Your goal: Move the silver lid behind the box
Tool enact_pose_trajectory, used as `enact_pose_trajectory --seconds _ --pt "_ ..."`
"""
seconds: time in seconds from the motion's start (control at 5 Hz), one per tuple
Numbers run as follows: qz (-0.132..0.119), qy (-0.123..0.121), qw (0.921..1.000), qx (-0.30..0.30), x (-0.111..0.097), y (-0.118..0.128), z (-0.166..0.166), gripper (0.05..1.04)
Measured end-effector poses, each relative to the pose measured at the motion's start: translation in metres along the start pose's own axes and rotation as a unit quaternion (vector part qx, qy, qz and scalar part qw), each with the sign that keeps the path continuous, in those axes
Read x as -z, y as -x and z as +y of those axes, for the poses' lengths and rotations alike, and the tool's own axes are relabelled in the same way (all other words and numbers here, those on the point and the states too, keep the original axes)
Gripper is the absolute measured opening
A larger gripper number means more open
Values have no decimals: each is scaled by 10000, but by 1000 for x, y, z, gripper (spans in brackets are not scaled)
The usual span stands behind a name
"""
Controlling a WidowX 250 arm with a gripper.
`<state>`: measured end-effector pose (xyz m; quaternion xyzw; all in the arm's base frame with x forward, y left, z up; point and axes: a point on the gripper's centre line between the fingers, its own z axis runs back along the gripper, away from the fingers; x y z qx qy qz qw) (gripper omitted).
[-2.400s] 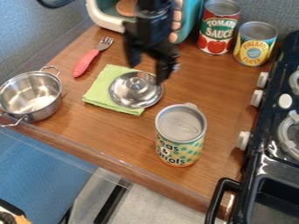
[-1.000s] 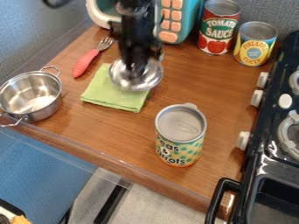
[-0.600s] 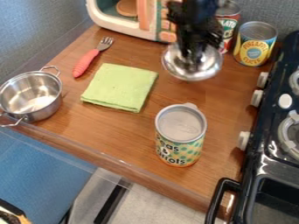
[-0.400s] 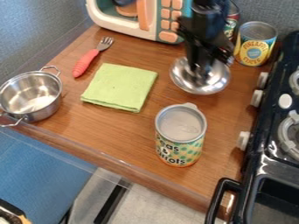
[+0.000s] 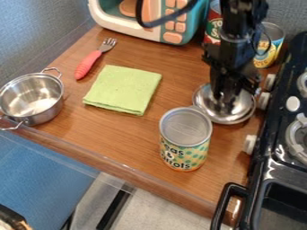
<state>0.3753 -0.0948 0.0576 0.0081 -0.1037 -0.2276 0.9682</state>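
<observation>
My black gripper (image 5: 226,102) hangs at the right of the counter, between the peas-and-carrots can and the stove knobs, shut on the knob of the silver lid (image 5: 207,102). The lid's left edge lies just behind and right of the can's top in the view; whether it touches the counter I cannot tell. At the back stands a teal and white toy microwave (image 5: 105,15), a box-shaped thing in view, well to the left of the lid.
The peas-and-carrots can (image 5: 185,143) stands upright near the front. Behind my arm are a tomato can (image 5: 212,29) and a pineapple can (image 5: 273,45). At left are a steel pot (image 5: 54,101), a fork (image 5: 89,64) and a green cloth (image 5: 123,89). A black stove (image 5: 278,148) borders the right.
The lid was lifted off the green cloth by my gripper and carried right, then toward the front, to beside the stove knobs. The cloth now lies uncovered.
</observation>
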Motion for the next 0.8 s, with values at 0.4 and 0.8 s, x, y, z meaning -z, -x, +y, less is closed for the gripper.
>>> enact_pose_trajectory --seconds 0.4,0.8 --pt "300 -34 9995 -35 4 14 -3 831" --pt "110 -372 9988 -290 -49 13 -2 1006"
